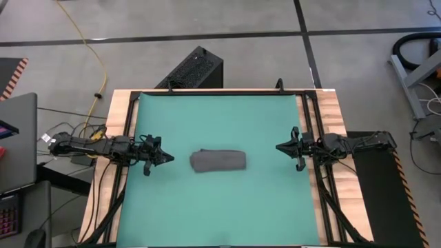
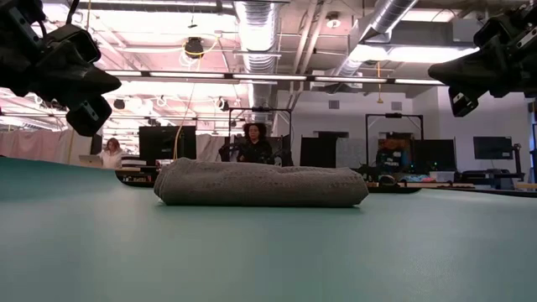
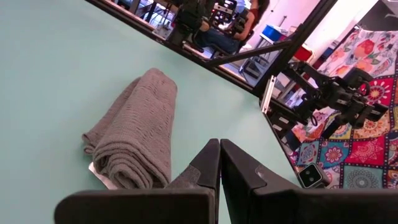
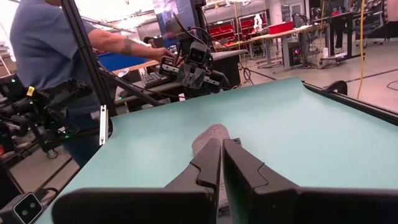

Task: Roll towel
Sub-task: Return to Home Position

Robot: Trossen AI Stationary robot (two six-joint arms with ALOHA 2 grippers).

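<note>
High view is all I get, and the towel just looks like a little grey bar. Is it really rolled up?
Observer: Yes. The left wrist view shows the end of the towel as a spiral of layers.
Operator: Are the grippers touching the mat?
Observer: No. In the low view, the left gripper and the right gripper hang in the air, off the green mat.
Operator: Are they holding anything?
Observer: No. Each wrist view shows its own fingers shut or nearly shut with nothing between them.
</note>
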